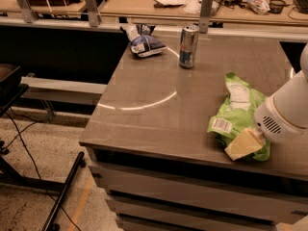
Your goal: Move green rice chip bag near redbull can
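Observation:
The green rice chip bag (237,110) lies crumpled on the right side of the grey table top (159,114), near its front edge, with a barcode label facing left. The redbull can (188,47) stands upright at the back middle of the table, well apart from the bag. My gripper (244,145), on the white arm (286,114) coming in from the right, rests on the near end of the bag, its pale yellow tip lying over the green foil.
A small dark blue and white bag (143,41) lies at the table's back left, left of the can. A wooden bench (192,6) with cables and papers runs behind. The floor and a black stand leg (62,191) are to the left.

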Tool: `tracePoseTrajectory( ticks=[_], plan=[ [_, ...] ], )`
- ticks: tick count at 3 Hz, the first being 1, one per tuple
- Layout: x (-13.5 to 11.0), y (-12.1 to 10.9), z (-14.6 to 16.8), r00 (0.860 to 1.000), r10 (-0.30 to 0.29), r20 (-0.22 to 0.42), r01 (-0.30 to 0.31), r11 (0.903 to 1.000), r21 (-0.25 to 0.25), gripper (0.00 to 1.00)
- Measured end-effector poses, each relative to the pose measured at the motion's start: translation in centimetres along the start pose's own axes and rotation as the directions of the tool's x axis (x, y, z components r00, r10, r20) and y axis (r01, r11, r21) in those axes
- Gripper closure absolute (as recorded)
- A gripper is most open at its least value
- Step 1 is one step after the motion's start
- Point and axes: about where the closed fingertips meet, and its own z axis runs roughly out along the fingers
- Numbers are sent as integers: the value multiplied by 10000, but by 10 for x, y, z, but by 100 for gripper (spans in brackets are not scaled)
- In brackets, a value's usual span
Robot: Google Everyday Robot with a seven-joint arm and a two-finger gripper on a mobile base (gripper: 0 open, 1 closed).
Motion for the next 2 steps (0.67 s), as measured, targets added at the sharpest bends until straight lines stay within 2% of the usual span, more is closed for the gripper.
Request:
tracePoseTrajectory(
  ticks=[1,2],
  plan=[
    [0,0,0,10000,-1,0,1,10000,0,100],
    [-16,-5,-16,9971,-751,-132,756,9961,456,100]
  ],
)
